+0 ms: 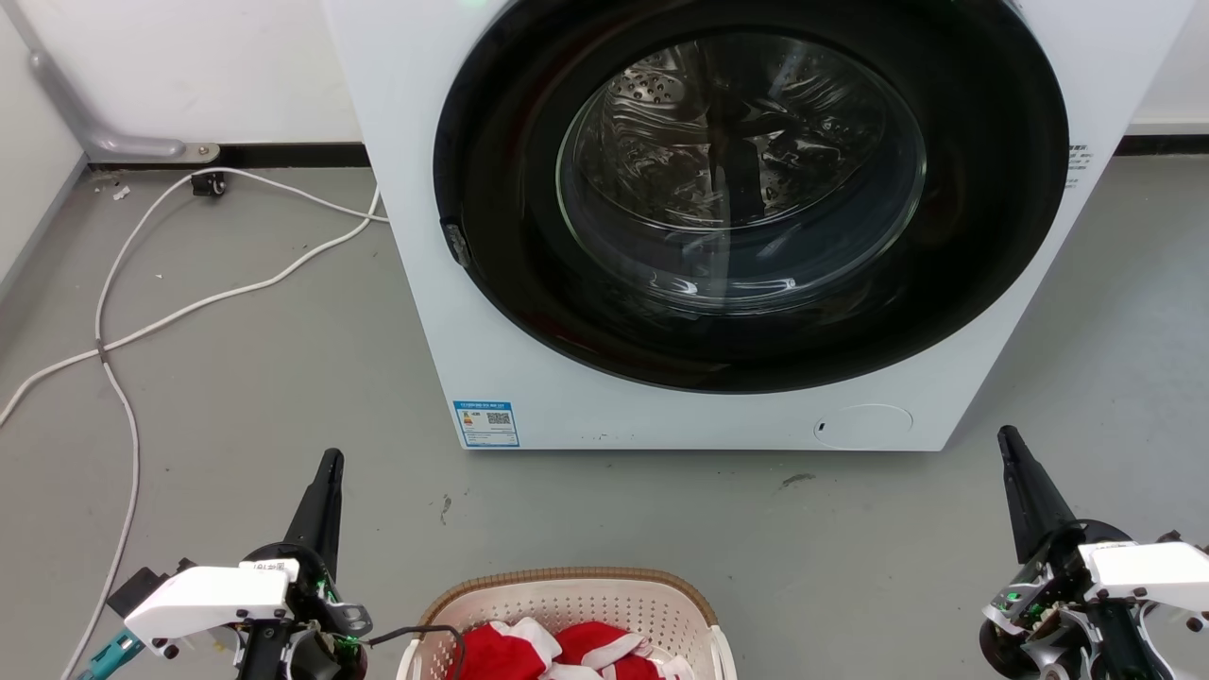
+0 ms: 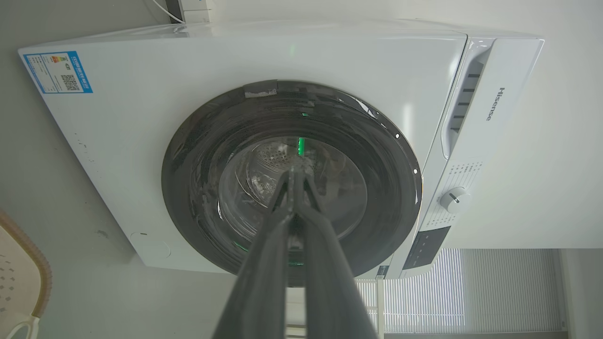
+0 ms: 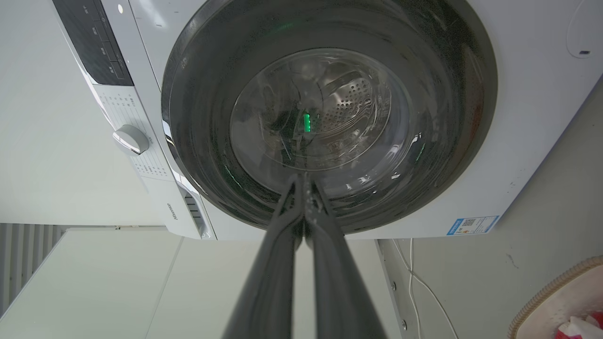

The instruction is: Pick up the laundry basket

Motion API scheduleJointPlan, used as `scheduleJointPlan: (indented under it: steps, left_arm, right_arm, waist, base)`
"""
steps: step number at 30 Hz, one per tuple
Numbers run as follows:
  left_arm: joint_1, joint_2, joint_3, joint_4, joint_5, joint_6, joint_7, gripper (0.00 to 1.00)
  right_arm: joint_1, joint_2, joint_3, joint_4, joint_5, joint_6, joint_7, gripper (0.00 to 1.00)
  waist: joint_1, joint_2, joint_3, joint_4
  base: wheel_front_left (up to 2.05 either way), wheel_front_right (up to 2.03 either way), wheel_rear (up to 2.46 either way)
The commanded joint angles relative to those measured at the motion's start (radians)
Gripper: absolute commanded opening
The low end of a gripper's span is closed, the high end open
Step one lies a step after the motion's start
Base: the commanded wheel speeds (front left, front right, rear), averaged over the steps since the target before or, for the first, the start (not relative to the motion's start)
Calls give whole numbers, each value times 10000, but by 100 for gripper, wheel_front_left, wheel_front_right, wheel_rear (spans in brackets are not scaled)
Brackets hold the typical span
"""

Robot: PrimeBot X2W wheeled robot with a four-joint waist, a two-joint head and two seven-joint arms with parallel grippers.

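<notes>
Find the left pincer (image 1: 330, 463) at the lower left of the head view. Its two dark fingers are pressed together into a single point and hold nothing. In the left wrist view the fingers (image 2: 264, 263) meet at the tip, with only a thin gap lower down.

Find the right pincer (image 1: 1008, 436) at the lower right of the head view. It is closed in the same way and is also empty. In the right wrist view its fingers (image 3: 278, 263) touch at the tip.

The laundry basket (image 1: 567, 604) stands on the grey floor (image 1: 283, 397) between the two pincers. It sits back from both sets of fingertips, level with the wrists, and touches neither pincer. It lies to the right of the left pincer and to the left of the right pincer, nearer the left one. Its brown woven-look rim tops a cream perforated wall. Red and white clothing (image 1: 529, 652) lies inside it. In the wrist views, a corner of the basket shows at the lower left for the left arm (image 2: 19, 273) and at the lower right for the right arm (image 3: 556, 292).

The washing machine (image 1: 567, 406) stands ahead of both fingertips, well apart from them. Both pincers point toward its round glass door (image 1: 746, 189). A blue label (image 1: 485, 423) sits on its lower front, just ahead of and right of the left pincer's tip.

A white cable (image 1: 189, 307) runs along the floor ahead of and left of the left pincer.
</notes>
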Motion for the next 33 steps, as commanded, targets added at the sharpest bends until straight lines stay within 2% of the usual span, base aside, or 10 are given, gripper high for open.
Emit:
scheduleJointPlan:
  steps: [1,22,23,33]
  left_arm:
    - [-88,-8,19,-6,-12,-33,10,0]
    - [-88,-8,19,-6,-12,-33,10,0]
    - [0,0,0,0,0,0,-2,100]
    - [-20,9,-430,-88,259,1,-451,100]
  right_arm:
    - [-119,49,6,6,-12,5,-12,0]
    - [-119,49,6,6,-12,5,-12,0]
    - [0,0,0,0,0,0,0,100]
    - [117,3,248,-185,-212,0,-449,100]
  waist:
    - [0,-1,0,0]
    - [0,-1,0,0]
    - [0,-1,0,0]
    - [0,-1,-20,-12]
  base:
    - [0,0,0]
    - [0,0,0]
    - [0,0,0]
    - [0,0,0]
